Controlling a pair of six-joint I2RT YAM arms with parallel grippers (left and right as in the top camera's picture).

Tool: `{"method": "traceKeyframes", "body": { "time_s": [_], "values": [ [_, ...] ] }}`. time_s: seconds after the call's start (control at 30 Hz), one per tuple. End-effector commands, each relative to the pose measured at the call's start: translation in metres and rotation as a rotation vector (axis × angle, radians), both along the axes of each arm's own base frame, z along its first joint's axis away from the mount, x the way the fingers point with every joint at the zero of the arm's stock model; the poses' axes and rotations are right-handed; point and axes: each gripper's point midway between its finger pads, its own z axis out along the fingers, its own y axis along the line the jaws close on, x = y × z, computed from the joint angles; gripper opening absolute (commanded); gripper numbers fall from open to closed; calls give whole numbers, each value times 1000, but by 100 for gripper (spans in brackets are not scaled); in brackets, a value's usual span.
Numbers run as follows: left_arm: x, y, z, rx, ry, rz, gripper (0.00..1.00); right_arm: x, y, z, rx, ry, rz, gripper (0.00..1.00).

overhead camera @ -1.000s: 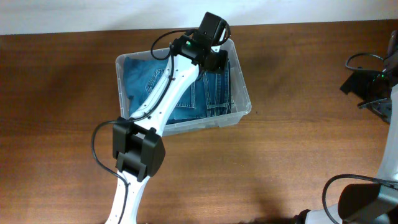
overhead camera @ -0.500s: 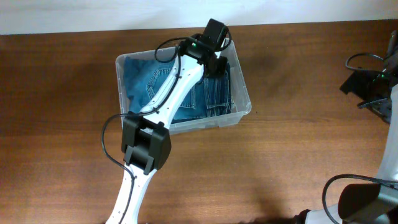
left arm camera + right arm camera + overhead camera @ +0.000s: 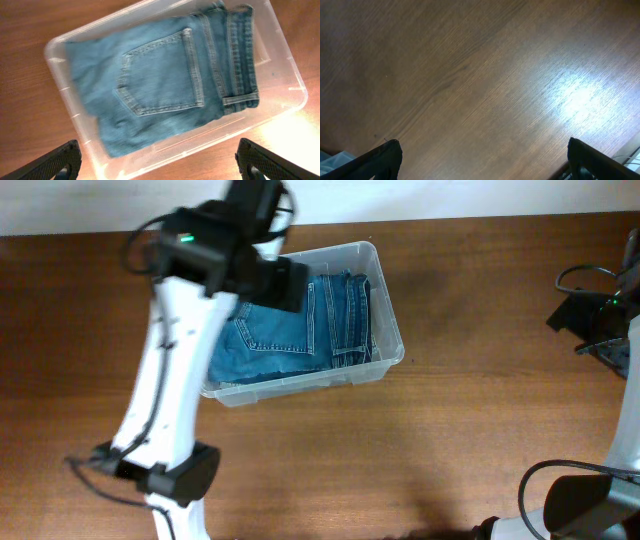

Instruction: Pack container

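The container [image 3: 392, 320] is a clear plastic bin at the back middle of the wooden table. Folded blue jeans [image 3: 300, 330] lie flat inside it. In the left wrist view the container [image 3: 287, 65] and the jeans [image 3: 165, 75] show from above, back pocket up and waistband toward the right. My left gripper [image 3: 161, 164] hangs high above the bin, open, with nothing between its fingers. From overhead the left gripper [image 3: 280, 280] is over the bin's left half. My right gripper [image 3: 487, 162] is open over bare wood, far to the right.
The right arm [image 3: 590, 320] rests at the table's right edge with black cables [image 3: 580, 275] around it. The left arm's white links [image 3: 170, 370] run over the table left of the bin. A white wall edge borders the table at the back.
The left gripper was shut low at the bin's far right corner; it has opened, risen and swung left. The jeans stay in the bin. The right arm has not moved.
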Motion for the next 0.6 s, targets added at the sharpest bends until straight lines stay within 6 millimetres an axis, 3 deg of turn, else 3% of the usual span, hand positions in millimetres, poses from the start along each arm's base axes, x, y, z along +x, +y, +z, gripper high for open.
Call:
{"method": "traceKeyframes", "body": {
  "time_s": [0.0,0.07,0.13,0.2,0.37,0.47,0.57],
  "values": [
    [-22,33,52,-38,-128,49,99,-3,0,3,-3,-10,-12,98],
    [-36,42,72,-64,-175,60,99,-3,0,3,-3,-10,-12,98],
    [-67,49,93,-107,-218,51,99,-3,0,3,-3,-10,-12,98],
    [-97,58,100,-109,-234,51,99,-3,0,3,-3,-10,-12,98],
    [-194,87,104,-209,-358,79,99,-3,0,3,-3,-10,-12,98],
    [-217,92,111,-281,-508,61,99,-3,0,3,-3,-10,-12,98],
    [-235,96,105,-389,-638,92,99,-3,0,3,-3,-10,-12,98]
  ]
}}
